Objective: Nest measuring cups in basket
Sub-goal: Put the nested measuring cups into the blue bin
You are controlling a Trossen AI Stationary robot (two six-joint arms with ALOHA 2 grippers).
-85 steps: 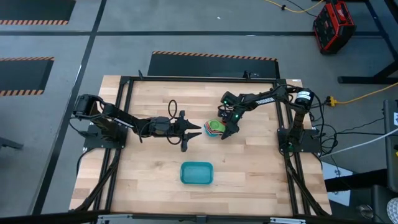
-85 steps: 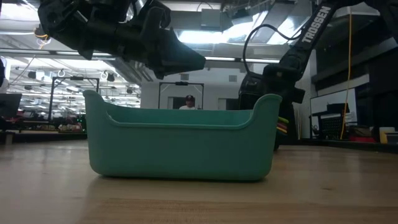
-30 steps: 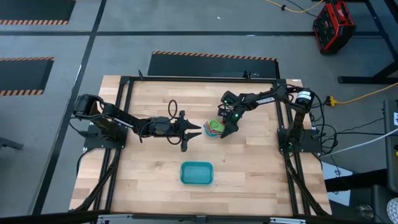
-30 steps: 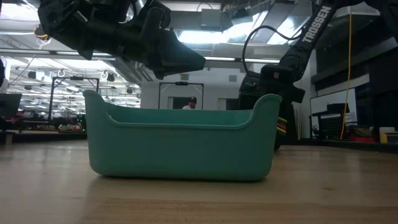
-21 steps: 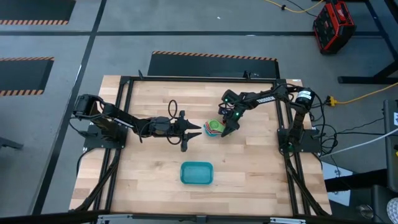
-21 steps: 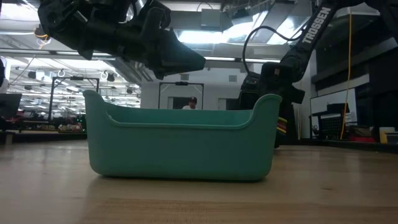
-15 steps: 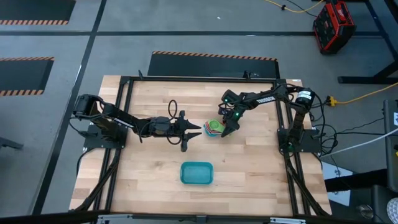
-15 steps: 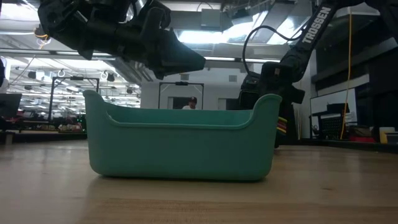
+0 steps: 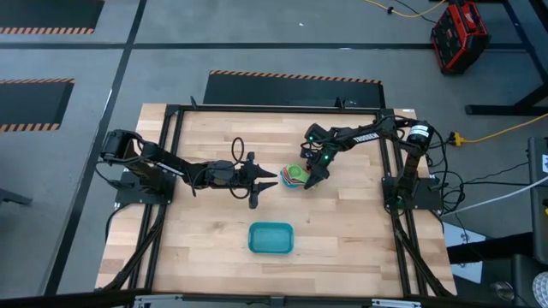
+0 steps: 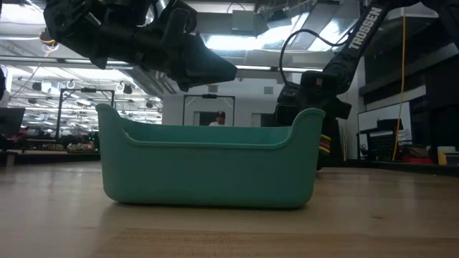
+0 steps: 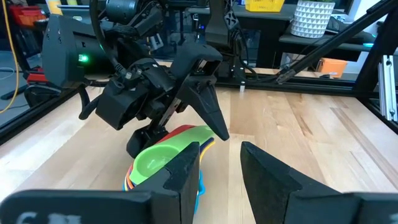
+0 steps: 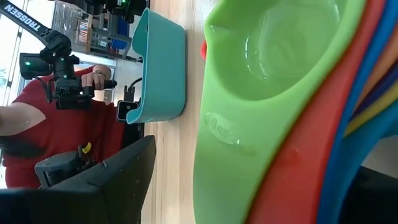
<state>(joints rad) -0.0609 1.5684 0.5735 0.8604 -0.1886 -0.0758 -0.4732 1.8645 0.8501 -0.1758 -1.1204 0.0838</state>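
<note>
The cup stack is boxed in mid-desk: right pincer is right against its one side, and the left pincer sits spread open just off the other. The basket stands alone nearer the front edge with bare desk all round it. The lane from stack down to basket looks unobstructed.

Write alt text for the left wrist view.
A nested stack of measuring cups, green one on top, sits on the wooden table with the right tool lowered onto it. The left tool, fingers apart, waits just short of the stack.
</note>
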